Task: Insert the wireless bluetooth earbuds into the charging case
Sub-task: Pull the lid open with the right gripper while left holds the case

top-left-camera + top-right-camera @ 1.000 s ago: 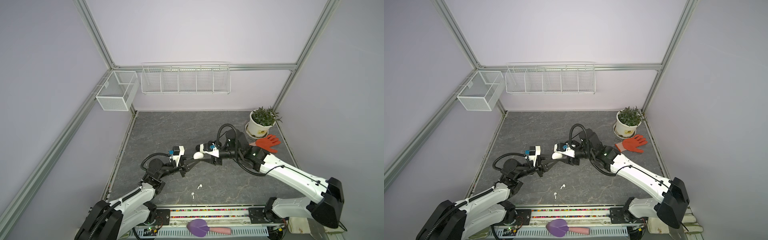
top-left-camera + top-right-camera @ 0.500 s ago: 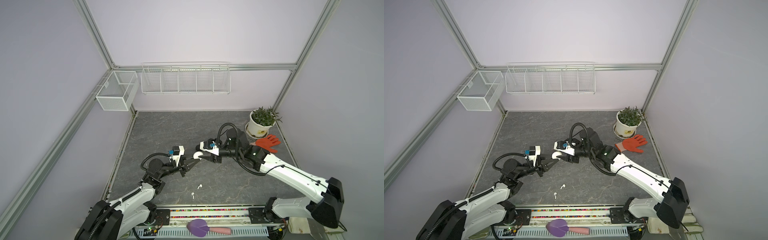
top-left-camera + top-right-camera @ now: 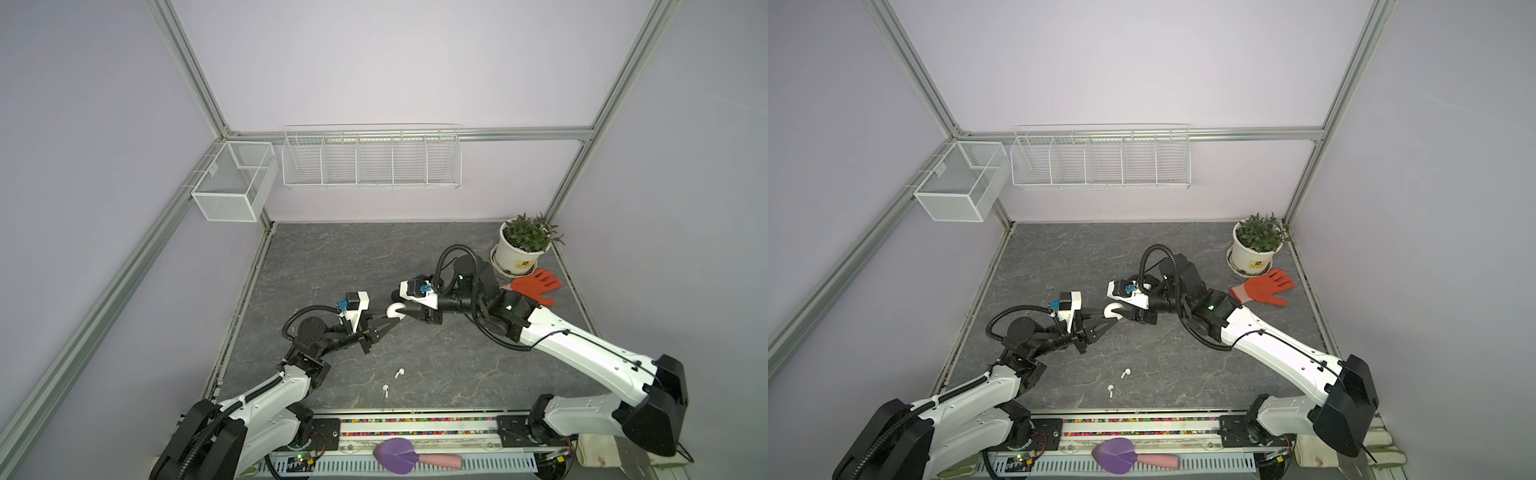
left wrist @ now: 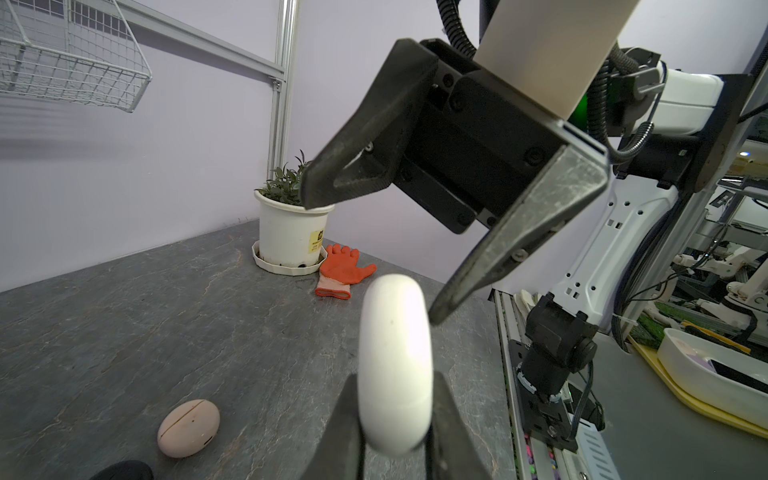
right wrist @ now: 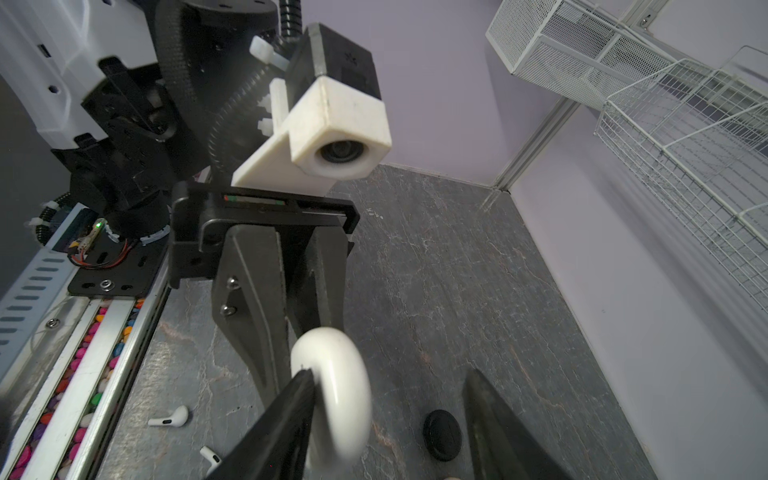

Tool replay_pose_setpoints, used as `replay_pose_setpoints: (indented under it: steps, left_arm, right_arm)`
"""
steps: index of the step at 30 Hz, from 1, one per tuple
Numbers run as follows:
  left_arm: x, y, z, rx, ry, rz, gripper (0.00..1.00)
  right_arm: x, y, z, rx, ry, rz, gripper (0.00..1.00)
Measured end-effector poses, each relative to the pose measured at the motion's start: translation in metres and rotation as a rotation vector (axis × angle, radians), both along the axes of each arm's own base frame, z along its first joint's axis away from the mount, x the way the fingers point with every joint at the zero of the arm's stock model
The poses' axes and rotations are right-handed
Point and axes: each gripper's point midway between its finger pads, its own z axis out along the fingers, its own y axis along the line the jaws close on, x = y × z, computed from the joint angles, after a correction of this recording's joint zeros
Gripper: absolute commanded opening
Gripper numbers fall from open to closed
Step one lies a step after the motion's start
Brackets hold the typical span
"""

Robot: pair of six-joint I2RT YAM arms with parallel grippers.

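- White glossy oval charging case [image 4: 395, 374]: plain, save one tiny dark speck.
- White stemmed earbuds [image 3: 399, 372]: plain white in both top views; small dark grille spots in the right wrist view.
- Pale pink egg-shaped case [image 4: 189, 428]: matte, thin darker seam line.
- Black round puck-shaped case [image 5: 442, 434]: uniform black.
- Dark grey stone-look tabletop [image 3: 332, 257]: pale and rusty veins.
- Orange knitted glove [image 4: 345, 270]: pale pinkish cuff, red edge.
- White plastic plant pot [image 3: 1252, 253]: yellow label, green leaves.
- Purple scoop-shaped tool [image 3: 397, 453]: pink handle.
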Motion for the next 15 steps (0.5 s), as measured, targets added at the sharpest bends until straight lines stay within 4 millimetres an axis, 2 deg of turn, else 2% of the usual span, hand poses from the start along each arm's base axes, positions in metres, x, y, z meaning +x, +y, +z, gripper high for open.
replay_pose_setpoints:
  steps: [15]
  left_arm:
    - [0.0031,0.0005,-0.0032,0.006,0.017,0.016,0.00]
  right_arm:
    - [0.0073,0.0038,0.0005,-0.005,-0.006,-0.017,0.60]
